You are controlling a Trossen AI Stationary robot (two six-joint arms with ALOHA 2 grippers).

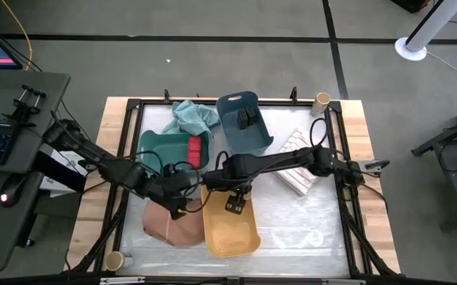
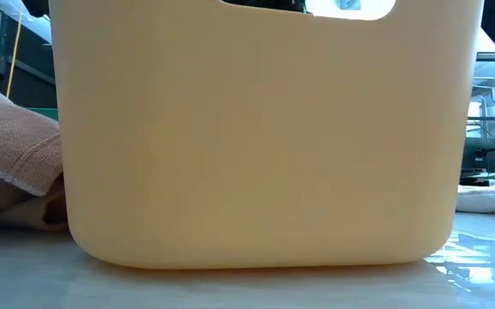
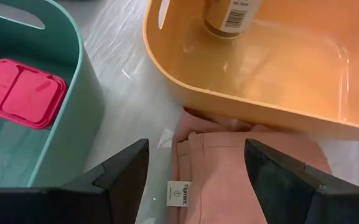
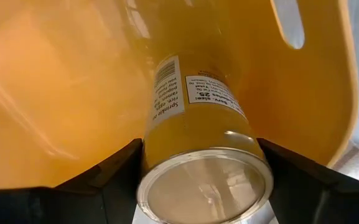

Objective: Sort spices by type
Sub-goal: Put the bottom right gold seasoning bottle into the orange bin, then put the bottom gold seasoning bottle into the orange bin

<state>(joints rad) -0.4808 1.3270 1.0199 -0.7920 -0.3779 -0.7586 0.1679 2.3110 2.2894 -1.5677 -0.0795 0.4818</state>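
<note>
A tan round spice jar (image 4: 198, 124) hangs inside the yellow bin (image 1: 230, 226), with my right gripper (image 4: 201, 186) shut on it from above; the left wrist view also shows this jar (image 3: 230, 15). My left gripper (image 3: 198, 186) hovers open over a pink cloth (image 3: 229, 180) beside the yellow bin (image 3: 279, 68), touching nothing. A red boxy spice (image 1: 196, 150) lies in the green bin (image 1: 158, 146). Dark grey boxy spices (image 1: 246, 119) lie in the blue bin (image 1: 248, 138). Loose tan jars stand at the far right corner (image 1: 321, 100) and the near left corner (image 1: 115, 260). My right gripper pinches the jar's round side near its upper end (image 4: 167, 155) between its two fingers (image 4: 114, 177), which point down from above. The jar hangs a little tilted below them inside the bin. Whether its lower end (image 3: 223, 30) rests on the bin floor I cannot tell.
A teal cloth (image 1: 192, 117) lies at the far side between the green and blue bins. A striped cloth (image 1: 295, 165) lies right of the yellow bin. The yellow bin's near wall (image 2: 264, 137) fills the low view, with the pink cloth (image 2: 11, 146) left of it.
</note>
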